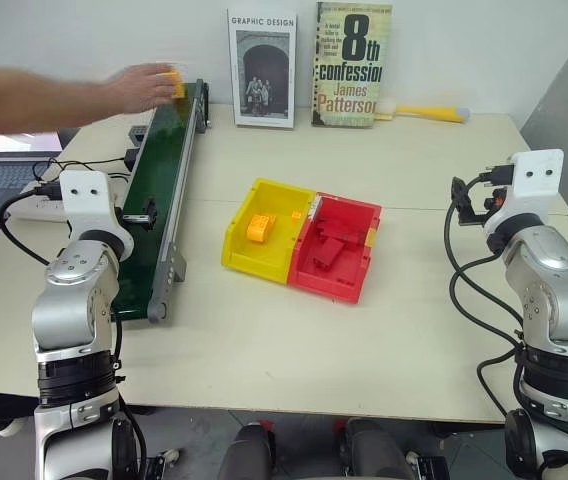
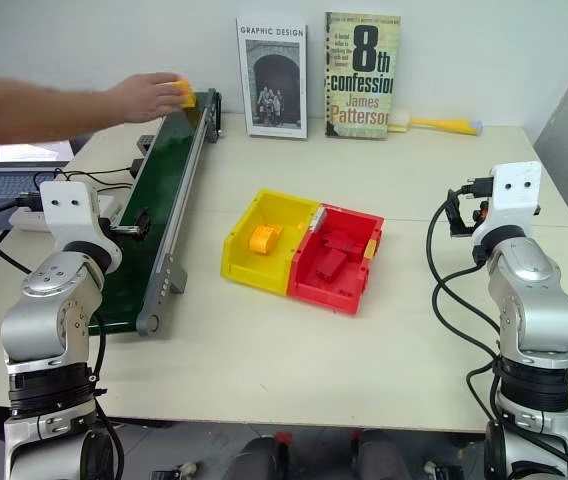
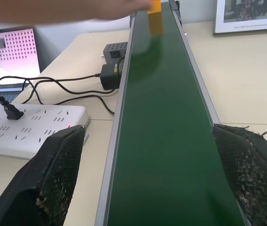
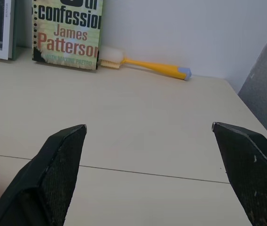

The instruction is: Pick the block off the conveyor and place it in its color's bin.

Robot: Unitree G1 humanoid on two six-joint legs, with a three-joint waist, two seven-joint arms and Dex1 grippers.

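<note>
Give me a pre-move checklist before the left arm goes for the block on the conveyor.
1. Left pincer open: ok, fingers spread wide over the conveyor.
2. Block free to grab: not ok, a person's hand holds it at the belt's far end.
3. Block near the left pincer: not ok, it sits far up the belt.
4. Yellow bin reachable and open: ok, one orange brick inside.
5. Right pincer empty: ok, open above bare table.

Your surface (image 1: 264, 330) is pale beige with a seam line across it. On it, at the left, lies the conveyor (image 1: 164, 190), with a white power strip (image 3: 25, 129) beside it. At the middle sit the yellow bin (image 1: 249, 250) and a red tray (image 1: 349, 262) (touching). Two books (image 1: 309, 65) and a yellow-handled brush (image 1: 426, 112) stand along the back wall.
</note>
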